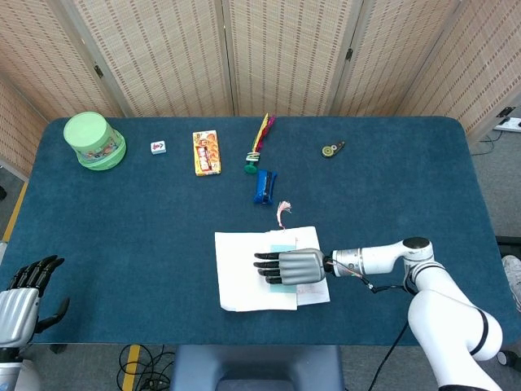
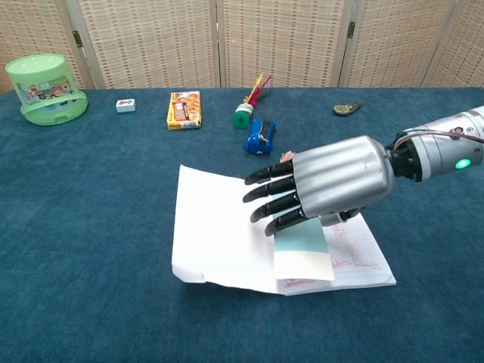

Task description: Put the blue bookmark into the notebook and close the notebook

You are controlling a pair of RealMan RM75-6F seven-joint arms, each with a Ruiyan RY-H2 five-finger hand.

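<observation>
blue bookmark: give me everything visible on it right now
The blue bookmark is a pale blue-green rectangular card, thin and flat, looking like paper or light card. It lies on the open notebook, over the right-hand page near the fold, its long side running toward the near edge. The right hand is spread palm-down over its far end, hiding that part; whether the fingers press it cannot be told. A pinkish tassel lies beyond the notebook.

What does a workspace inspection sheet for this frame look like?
Surface: blue felt table.
Job's things: notebook open; blue bookmark lying on its pages.
Clutter: green tub, yellow packet, blue wrapped packet, feathered toy, small tile, dark disc.
Hands: right hand over the bookmark, grip unclear; left hand open, idle at the table edge.
Cables: thin cable by the right wrist.
Surroundings: woven screens.
</observation>
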